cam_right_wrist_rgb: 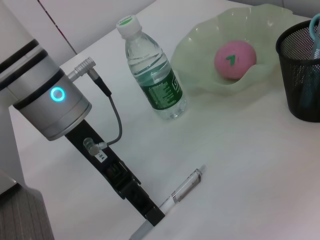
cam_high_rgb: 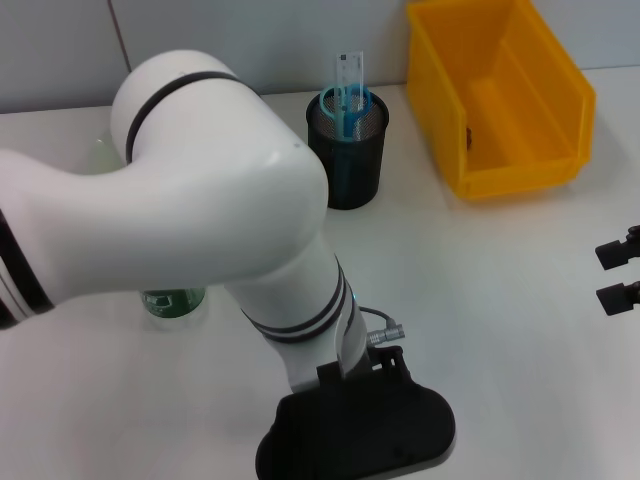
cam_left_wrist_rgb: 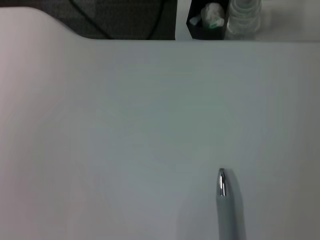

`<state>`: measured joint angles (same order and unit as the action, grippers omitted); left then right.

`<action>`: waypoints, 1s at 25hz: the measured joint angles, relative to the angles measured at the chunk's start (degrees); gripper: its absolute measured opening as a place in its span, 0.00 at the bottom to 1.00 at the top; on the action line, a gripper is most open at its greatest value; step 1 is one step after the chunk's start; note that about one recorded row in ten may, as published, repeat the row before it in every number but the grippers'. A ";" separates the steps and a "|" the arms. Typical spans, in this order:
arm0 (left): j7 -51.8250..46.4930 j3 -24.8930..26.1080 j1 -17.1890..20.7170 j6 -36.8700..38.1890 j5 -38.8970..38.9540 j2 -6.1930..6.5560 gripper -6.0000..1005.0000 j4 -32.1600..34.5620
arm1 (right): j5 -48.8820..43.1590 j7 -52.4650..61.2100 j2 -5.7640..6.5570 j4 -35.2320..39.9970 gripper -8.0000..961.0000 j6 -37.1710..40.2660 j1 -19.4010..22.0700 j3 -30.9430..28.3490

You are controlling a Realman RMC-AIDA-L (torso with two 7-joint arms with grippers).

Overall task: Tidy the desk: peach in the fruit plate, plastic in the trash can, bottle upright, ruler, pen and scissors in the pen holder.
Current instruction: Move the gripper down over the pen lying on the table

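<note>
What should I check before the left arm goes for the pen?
1. Pen lying free on the desk: ok.
2. Left gripper beside the pen's end: ok; finger opening: cannot tell.
3. Pen holder upright, scissors and ruler already inside: ok.
4. Bottle upright: ok.
5. Peach in fruit plate: ok.
6. Right gripper parked at the desk's right edge: ok.

Left gripper low, right gripper aside.
</note>
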<state>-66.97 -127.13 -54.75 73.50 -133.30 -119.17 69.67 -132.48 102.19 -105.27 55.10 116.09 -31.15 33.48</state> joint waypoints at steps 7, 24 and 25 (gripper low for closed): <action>0.00 -0.93 0.33 -1.28 0.65 0.00 0.65 -0.23 | -0.12 -0.47 -0.02 0.00 0.81 0.00 0.04 0.00; -0.49 -2.69 0.58 -3.07 0.45 0.00 0.53 -0.49 | -0.32 -0.76 -0.02 0.01 0.81 0.00 -0.09 0.00; -0.53 -2.89 0.59 -3.34 0.40 0.00 0.53 -0.64 | -0.32 -0.76 -0.02 0.00 0.81 0.01 -0.09 0.00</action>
<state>-67.50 -130.02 -54.16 70.16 -132.90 -119.18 69.03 -132.80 101.42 -105.29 55.11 116.10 -31.25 33.48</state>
